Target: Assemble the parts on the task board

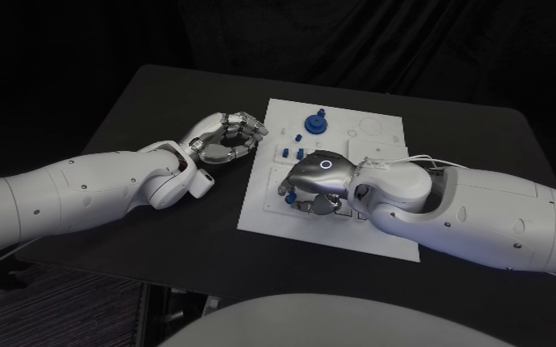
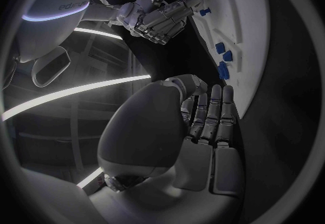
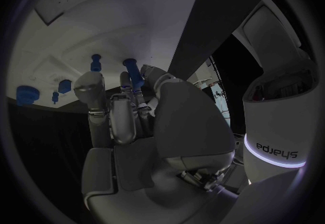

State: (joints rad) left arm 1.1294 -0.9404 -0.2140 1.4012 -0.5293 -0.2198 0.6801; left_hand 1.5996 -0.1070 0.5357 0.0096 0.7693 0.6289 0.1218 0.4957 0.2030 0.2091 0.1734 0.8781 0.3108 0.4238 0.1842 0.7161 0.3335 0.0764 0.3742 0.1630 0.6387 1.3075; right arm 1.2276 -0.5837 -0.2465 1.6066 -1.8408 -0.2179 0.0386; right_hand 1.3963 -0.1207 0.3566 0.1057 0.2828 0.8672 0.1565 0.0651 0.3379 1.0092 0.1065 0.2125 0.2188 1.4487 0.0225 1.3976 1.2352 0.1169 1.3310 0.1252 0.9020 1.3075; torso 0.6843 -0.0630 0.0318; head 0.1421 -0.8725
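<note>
The task board lies in the middle of the table. On the board, a wide, round part sits toward the far edge, with a pair of small parts just nearer than it — both left of the board's centre. The left hand hovers over the table just beside the board's left edge, while the right hand sits over the board's near left portion — fingers around a peg-like part.
</note>
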